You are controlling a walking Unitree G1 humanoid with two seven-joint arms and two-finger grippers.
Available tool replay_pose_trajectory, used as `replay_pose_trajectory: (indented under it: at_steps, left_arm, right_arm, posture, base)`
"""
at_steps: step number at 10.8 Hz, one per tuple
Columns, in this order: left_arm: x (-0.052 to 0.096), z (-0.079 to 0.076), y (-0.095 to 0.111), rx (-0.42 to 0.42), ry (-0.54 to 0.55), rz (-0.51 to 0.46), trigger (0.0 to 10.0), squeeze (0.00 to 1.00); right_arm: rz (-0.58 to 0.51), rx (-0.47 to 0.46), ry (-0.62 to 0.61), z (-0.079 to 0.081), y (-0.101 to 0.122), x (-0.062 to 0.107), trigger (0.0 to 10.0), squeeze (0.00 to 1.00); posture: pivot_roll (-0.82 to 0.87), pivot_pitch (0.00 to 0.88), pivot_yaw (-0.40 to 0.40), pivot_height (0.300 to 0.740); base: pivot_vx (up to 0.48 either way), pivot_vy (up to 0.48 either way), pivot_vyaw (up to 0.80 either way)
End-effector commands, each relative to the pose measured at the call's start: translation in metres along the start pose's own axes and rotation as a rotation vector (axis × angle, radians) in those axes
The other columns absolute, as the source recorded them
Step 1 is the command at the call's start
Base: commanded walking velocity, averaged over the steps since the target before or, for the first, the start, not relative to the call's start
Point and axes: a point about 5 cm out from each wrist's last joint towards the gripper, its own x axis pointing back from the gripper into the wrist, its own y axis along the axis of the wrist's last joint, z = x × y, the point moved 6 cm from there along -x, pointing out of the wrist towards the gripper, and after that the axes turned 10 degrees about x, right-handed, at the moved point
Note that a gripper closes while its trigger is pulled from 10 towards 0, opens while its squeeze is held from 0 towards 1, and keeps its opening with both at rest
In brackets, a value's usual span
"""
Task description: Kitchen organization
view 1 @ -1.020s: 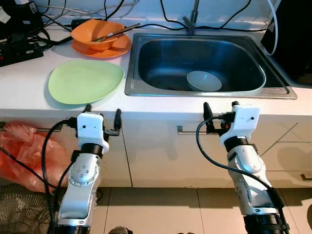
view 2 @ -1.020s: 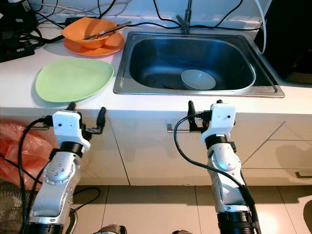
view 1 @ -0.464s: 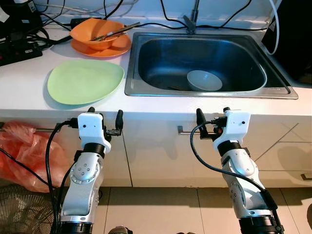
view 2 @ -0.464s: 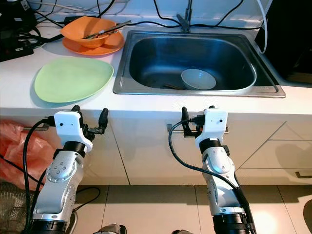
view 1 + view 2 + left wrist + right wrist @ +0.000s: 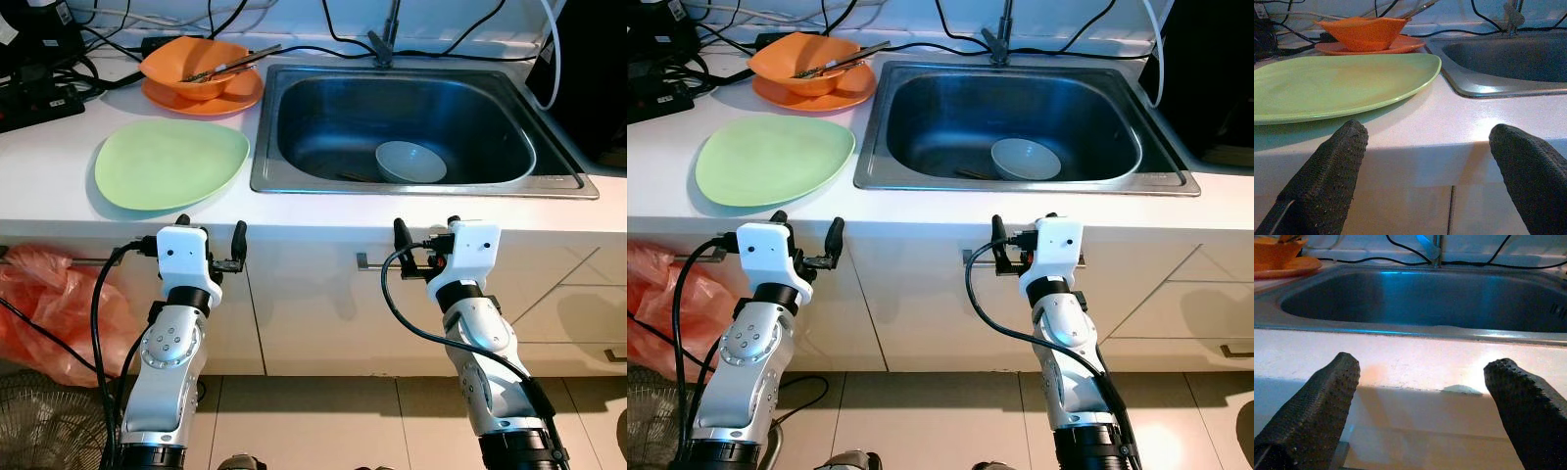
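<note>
Robot stands at the counter (image 5: 59, 147); both arms raised just below its front edge, neither over the worktop.

Left gripper (image 5: 209, 238): fingers (image 5: 1327, 176) spread wide, nothing between them; it points at the counter edge in front of the green plate (image 5: 168, 162). Right gripper (image 5: 427, 235): fingers (image 5: 1312, 406) likewise well apart and empty; it faces the front rim of the sink (image 5: 411, 186), just beside a drawer handle (image 5: 367, 260) on the cabinet front.

Things to sort, as they lie:
- green plate flat on the counter, left of the sink, near the front edge;
- orange bowl (image 5: 192, 67) sitting on an orange plate (image 5: 240, 96) further back, with what look like chopsticks (image 5: 235, 64) resting in it;
- small pale bowl (image 5: 410, 162) in the sink basin, at the front middle, with a dark, thin utensil-like thing beside it;
- cables and a power strip (image 5: 39, 103) along the back left; a red bag (image 5: 49, 304) hanging below the counter.

Judgement on progress: very early, or between steps; nothing is held, the dishes are scattered over three spots, nothing stacked beyond bowl-on-plate. Left to do: presumably gathering the plate, the orange set and the sink bowl into one place; the task line does not say where, so I cannot tell which goes first. The green plate lies nearest the left gripper.
</note>
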Motion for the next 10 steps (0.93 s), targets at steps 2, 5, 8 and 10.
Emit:
replay_pose_trajectory:
  at_steps: [2,5,8,10]
  left_arm:
    - [-0.0012,-0.0003,-0.0004,-0.019,-0.001,0.0,10.0,0.0]
    - [-0.0016,-0.0006,0.0003,-0.028,-0.002,-0.002,10.0,0.0]
    - [-0.0011,0.0006,0.0003,-0.033,0.006,-0.004,10.0,0.0]
    - [-0.0016,0.0005,0.0012,-0.035,0.006,-0.007,10.0,0.0]
  right_arm:
    - [-0.004,0.001,-0.016,-0.0038,0.0009,-0.0012,10.0,1.0]
    - [-0.003,0.0,-0.016,-0.0029,0.0004,-0.0012,10.0,1.0]
    - [-0.003,-0.002,-0.015,-0.0022,0.0001,-0.0031,10.0,1.0]
    - [-0.005,-0.003,-0.013,-0.0012,0.0007,-0.0034,10.0,1.0]
  posture:
    - [0.09,0.086,0.004,0.74]
    - [0.09,0.085,0.003,0.74]
    - [0.1,0.082,0.005,0.74]
    - [0.1,0.082,0.005,0.74]
  base:
    - [0.0,0.0,0.0]
    - [0.0,0.0,0.0]
    - [0.0,0.0,0.0]
    - [0.0,0.0,0.0]
